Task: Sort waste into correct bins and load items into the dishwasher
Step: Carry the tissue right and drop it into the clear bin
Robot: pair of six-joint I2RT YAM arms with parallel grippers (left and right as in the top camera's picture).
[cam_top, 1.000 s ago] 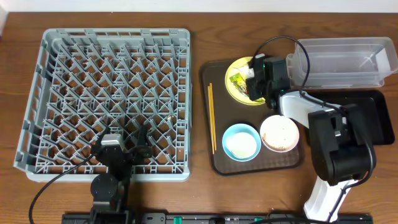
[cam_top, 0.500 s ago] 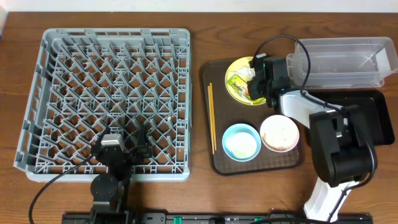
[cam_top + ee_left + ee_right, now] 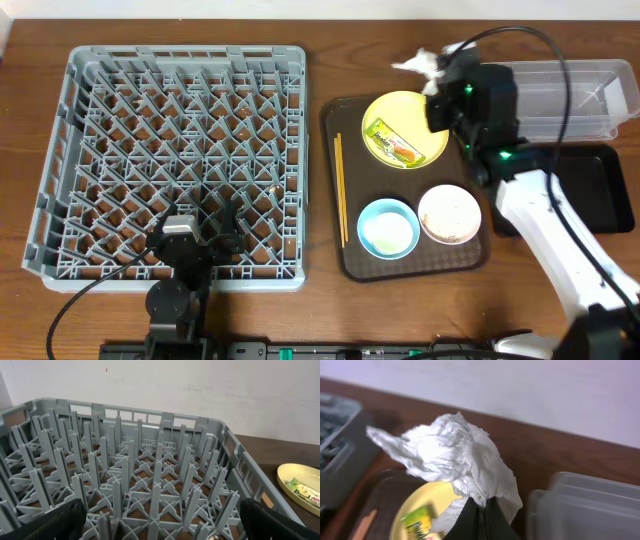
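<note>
Right gripper [image 3: 479, 507]: crumpled white tissue [image 3: 454, 455] is being pinched between clenched fingers and held aloft beyond the yellow plate [image 3: 425, 115], near the clear tub [image 3: 575, 95] | Left gripper [image 3: 205, 222]: fingers are being held spread, empty, over the grey dish rack [image 3: 185, 60] | Snack wrapper [image 3: 392, 142]: is being borne by the plate.

- Dark brown serving tray [image 3: 352, 262]: rectangular, rounded corners, low raised rim, lying flat on the table, right of centre.
- Table [image 3: 380, 312]: brown wood, grain visible.
- Wall [image 3: 200, 390]: plain, off-white, behind the table's far edge.
</note>
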